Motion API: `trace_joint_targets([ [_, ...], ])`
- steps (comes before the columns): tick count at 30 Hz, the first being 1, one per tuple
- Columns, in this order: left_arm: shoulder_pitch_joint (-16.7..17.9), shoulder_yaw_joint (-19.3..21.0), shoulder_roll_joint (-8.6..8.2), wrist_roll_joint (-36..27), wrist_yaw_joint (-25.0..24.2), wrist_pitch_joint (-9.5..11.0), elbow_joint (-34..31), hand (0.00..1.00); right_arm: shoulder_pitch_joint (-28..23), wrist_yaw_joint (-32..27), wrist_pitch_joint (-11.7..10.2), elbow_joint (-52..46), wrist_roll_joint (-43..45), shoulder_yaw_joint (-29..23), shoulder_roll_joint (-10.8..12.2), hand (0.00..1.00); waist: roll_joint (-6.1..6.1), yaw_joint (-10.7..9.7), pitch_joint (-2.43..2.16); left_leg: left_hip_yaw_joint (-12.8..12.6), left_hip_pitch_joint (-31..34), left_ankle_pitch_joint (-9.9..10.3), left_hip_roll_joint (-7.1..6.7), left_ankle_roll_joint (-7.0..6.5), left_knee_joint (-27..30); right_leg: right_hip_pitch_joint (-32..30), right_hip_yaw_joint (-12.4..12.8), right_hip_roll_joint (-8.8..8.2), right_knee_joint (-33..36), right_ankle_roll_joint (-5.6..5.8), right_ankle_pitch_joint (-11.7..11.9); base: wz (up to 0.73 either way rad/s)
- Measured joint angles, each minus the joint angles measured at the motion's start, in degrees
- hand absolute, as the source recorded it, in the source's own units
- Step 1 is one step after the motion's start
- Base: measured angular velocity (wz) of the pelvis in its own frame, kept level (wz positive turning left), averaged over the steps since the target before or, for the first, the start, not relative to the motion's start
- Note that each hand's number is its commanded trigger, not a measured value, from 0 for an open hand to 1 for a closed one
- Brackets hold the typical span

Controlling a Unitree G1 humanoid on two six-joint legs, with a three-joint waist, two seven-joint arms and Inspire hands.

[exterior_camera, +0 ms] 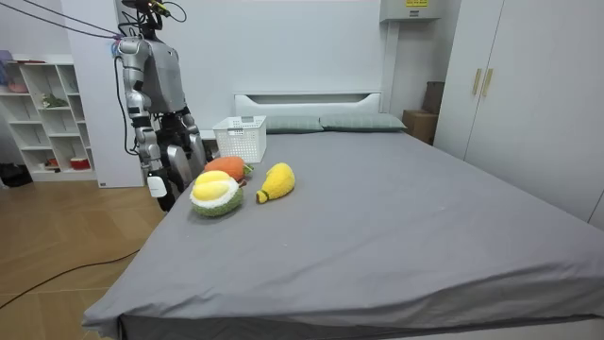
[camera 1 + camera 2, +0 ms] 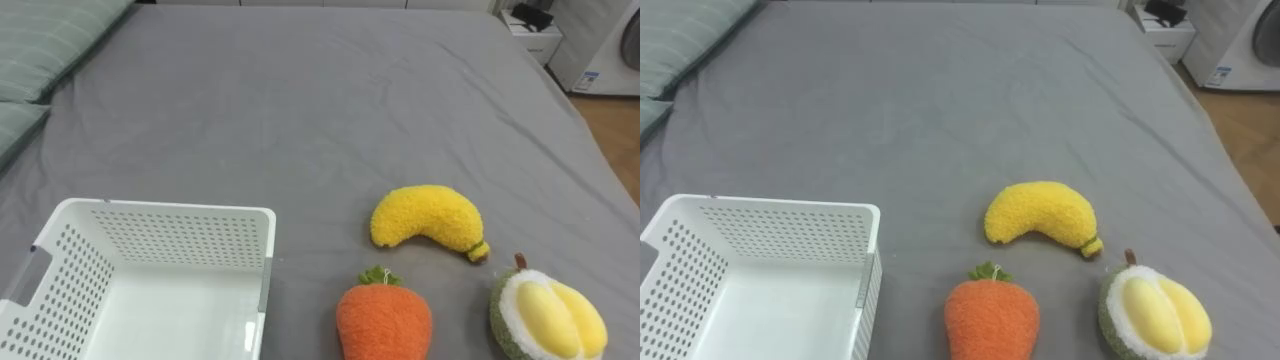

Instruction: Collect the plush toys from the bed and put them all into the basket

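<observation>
Three plush toys lie on the grey bed (image 2: 300, 110) close to its near edge: a yellow banana (image 2: 426, 221), an orange carrot with a green top (image 2: 384, 316), and a green and yellow durian (image 2: 547, 317) at the right. An empty white perforated basket (image 2: 150, 245) stands to the left of the carrot. In the room view I stand at the bedside, next to the basket (image 1: 241, 138) and the toys (image 1: 219, 192). My right hand (image 1: 156, 185) hangs low at my side and my left hand (image 1: 192, 144) hangs by the bed's edge, both off the toys.
Green striped pillows (image 2: 50, 50) lie at the far left of the bed. A bedside table (image 2: 530, 30) and a white appliance (image 2: 605, 50) stand beyond the far right corner. A shelf unit (image 1: 47, 118) stands behind me, and wardrobes (image 1: 510, 85) line the room view's right.
</observation>
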State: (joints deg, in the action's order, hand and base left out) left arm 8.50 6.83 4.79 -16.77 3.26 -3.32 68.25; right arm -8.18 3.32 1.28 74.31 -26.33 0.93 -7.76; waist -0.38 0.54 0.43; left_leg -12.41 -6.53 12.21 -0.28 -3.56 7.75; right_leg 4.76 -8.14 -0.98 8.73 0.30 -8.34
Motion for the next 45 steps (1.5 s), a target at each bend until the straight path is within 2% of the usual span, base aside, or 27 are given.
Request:
trace_joint_targets([
  [11,-0.05,0.47,0.02,0.22,0.00,-0.13,-0.04,0.00,0.13,-0.01,0.16,0.02,0.34,-0.07,-0.01,0.00,-0.14,-0.02,-0.07,0.00,0.01,0.00,0.00,0.00,0.02,0.02,0.00,-0.01,-0.01,0.00,0.00,0.00],
  [20,0.79,-0.06,0.20,-1.74,-0.06,-0.14,0.00,0.00,0.08,-0.76,1.30,0.96,-0.89,-0.39,0.05,0.00,-0.32,-0.21,-0.10,0.06,-0.13,0.00,-0.02,0.00,0.04,0.25,0.02,0.00,-0.03,0.00,0.00,0.00],
  [24,1.13,0.13,0.42,-1.77,-1.26,-0.16,-0.07,0.00,-0.23,-1.02,1.43,1.82,-1.29,-3.88,0.27,0.00,-0.28,-0.68,-0.11,0.07,-0.07,0.00,-0.04,0.00,0.03,0.21,0.03,-0.01,-0.06,0.01,-0.01,0.00],
  [27,1.43,1.83,0.55,-1.61,-1.88,-0.45,-0.05,0.00,-0.82,-1.14,2.41,1.95,-3.24,-7.24,0.31,0.00,-0.27,-1.44,-0.12,0.11,-0.05,0.00,-0.04,0.00,0.04,0.15,-0.01,-0.04,-0.12,0.01,-0.02,0.00],
  [32,1.98,4.46,0.61,-1.01,-2.77,-0.95,-0.07,0.00,-2.56,-1.52,2.55,2.30,-8.06,-11.60,0.44,0.00,-0.46,-2.21,-0.24,0.08,-0.24,0.00,-0.04,0.00,0.14,-0.05,0.07,-0.03,-0.15,0.00,-0.05,0.00],
  [34,2.84,6.61,0.80,-1.04,-2.77,-0.92,-0.06,0.00,-3.36,-1.94,2.64,2.51,-9.70,-15.40,0.43,0.00,-0.81,-2.99,-0.33,0.12,-0.51,0.00,-0.04,0.00,0.02,0.22,0.05,-0.02,-0.11,-0.02,-0.19,0.00],
  [38,3.90,7.82,2.47,-0.81,-2.81,-0.91,-0.06,0.00,-3.96,-3.62,3.26,1.43,-12.75,-20.90,0.34,0.00,-1.89,-3.90,-0.37,0.07,-0.80,-0.02,-0.04,0.06,-0.02,0.35,0.18,-0.03,0.02,-0.06,-0.40,0.00],
  [40,4.10,9.14,3.83,0.54,-2.98,-0.93,-0.13,0.00,-4.32,-5.63,3.60,0.03,-13.72,-23.55,0.16,0.00,-2.70,-4.03,-0.29,0.01,-0.86,0.00,-0.03,0.09,0.01,0.27,0.29,-0.05,-0.04,-0.08,-0.47,0.00],
  [44,4.55,10.52,4.93,1.19,-3.21,-1.07,-1.00,0.00,-4.10,-8.61,3.81,-4.51,-13.92,-27.35,-0.89,0.00,-2.96,-4.85,-0.29,-0.16,-0.87,0.04,-0.16,0.04,0.03,0.13,0.62,-0.14,0.07,0.05,-0.54,-0.02],
  [45,5.05,10.59,5.24,1.69,-3.26,-1.09,-1.00,0.00,-3.71,-9.30,3.77,-5.89,-13.87,-27.45,-1.74,0.00,-2.87,-4.90,-0.32,-0.39,-0.98,0.04,-0.17,0.03,0.07,0.07,0.92,-0.11,0.11,0.08,-0.52,-0.13],
])
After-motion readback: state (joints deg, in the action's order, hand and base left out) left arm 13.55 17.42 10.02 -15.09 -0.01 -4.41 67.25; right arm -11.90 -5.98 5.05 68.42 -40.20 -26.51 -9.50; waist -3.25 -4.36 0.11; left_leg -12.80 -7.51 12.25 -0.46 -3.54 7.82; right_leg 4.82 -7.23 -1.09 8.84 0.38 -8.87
